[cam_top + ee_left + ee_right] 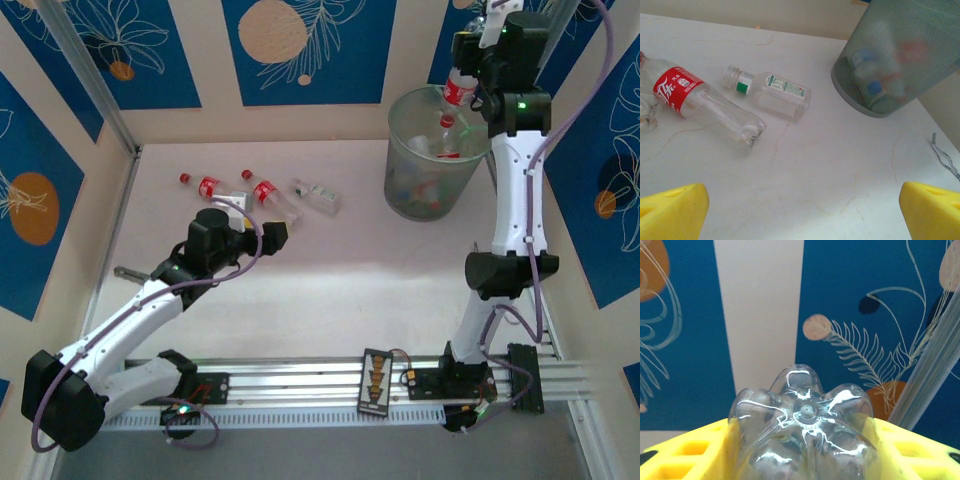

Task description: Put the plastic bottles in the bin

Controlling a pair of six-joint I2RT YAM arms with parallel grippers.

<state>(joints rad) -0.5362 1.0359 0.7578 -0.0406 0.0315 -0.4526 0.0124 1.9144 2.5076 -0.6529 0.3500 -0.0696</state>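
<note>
Three plastic bottles lie on the table at the back left: two red-capped, red-labelled ones (206, 185) (267, 195) and a small square one (318, 196). In the left wrist view the nearer red-labelled bottle (705, 102) and the square bottle with a green band (772, 92) lie ahead of my left gripper (800, 215). That left gripper (272, 236) is open and holds nothing. My right gripper (472, 72) is shut on a red-labelled bottle (460, 90), raised over the rim of the bin (398, 175). Its clear base (802, 415) sits between the yellow fingers (685, 455). Several bottles lie inside the bin (920, 30).
A bent wire clip (944, 155) lies on the table at the right of the left wrist view. Patterned blue and cream walls close in the table at the back and sides. A small black board (377, 380) sits on the rail between the arm bases.
</note>
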